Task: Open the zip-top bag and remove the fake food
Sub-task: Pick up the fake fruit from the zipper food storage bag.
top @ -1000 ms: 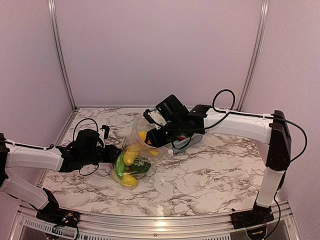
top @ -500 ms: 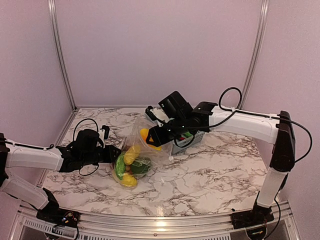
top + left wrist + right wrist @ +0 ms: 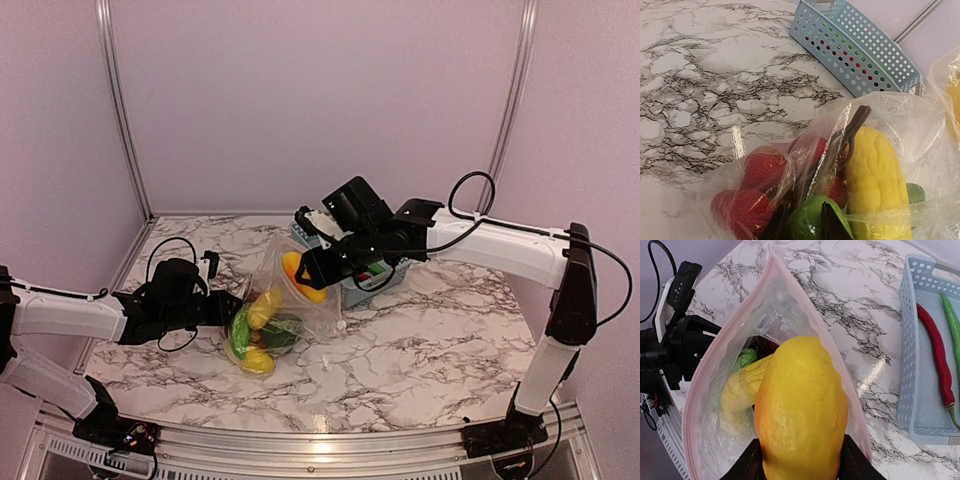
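Both pairs of jaws are clenched. From above, the right jaws clasp a yellow fruit (image 3: 300, 276) at the open mouth of the zip-top bag (image 3: 300, 322), and the left jaws pinch the bag's opposite side, low over the bench (image 3: 420, 360). The bag looks opened and one piece nearly out; the rest waits inside.

Left wrist view: bag film and a green piece (image 3: 807, 220) sit between the left jaws, with strawberries (image 3: 760, 172) and corn (image 3: 875, 185) just ahead and the basket (image 3: 855, 45) well beyond.

Right wrist view: the fruit fills the right jaws, the bag's mouth gaping just beyond it. The basket, off to the right, holds a red chilli (image 3: 935, 355) and a green chilli (image 3: 952, 325).
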Robot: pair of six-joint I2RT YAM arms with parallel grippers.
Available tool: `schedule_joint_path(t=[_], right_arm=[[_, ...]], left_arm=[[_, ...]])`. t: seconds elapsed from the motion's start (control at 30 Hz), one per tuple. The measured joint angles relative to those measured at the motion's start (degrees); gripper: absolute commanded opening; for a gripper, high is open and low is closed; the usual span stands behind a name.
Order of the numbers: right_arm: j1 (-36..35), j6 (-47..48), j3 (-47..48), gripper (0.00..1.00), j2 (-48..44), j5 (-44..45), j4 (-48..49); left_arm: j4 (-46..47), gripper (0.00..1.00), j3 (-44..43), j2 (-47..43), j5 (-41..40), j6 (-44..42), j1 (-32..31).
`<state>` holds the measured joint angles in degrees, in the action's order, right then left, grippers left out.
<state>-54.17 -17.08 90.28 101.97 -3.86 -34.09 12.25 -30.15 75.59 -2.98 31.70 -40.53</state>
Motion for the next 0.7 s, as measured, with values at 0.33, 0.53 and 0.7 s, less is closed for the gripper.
schedule_joint_path(t=[0.33, 0.53, 0.7], right_arm=[[-0.57, 0.11, 0.0, 0.27, 0.0, 0.44, -0.28], [-0.59, 0.17, 0.24, 0.27, -0.13, 0.57, -0.98], [-0.59, 0.26, 0.35, 0.27, -2.16, 0.55, -2.23]], left_arm=[[-0.02, 0.24, 0.0, 0.0, 0.0, 0.0, 0.0], [-0.02, 0.24, 0.0, 0.0, 0.0, 0.0, 0.0], [-0.02, 0.24, 0.0, 0.0, -0.02, 0.0, 0.0]])
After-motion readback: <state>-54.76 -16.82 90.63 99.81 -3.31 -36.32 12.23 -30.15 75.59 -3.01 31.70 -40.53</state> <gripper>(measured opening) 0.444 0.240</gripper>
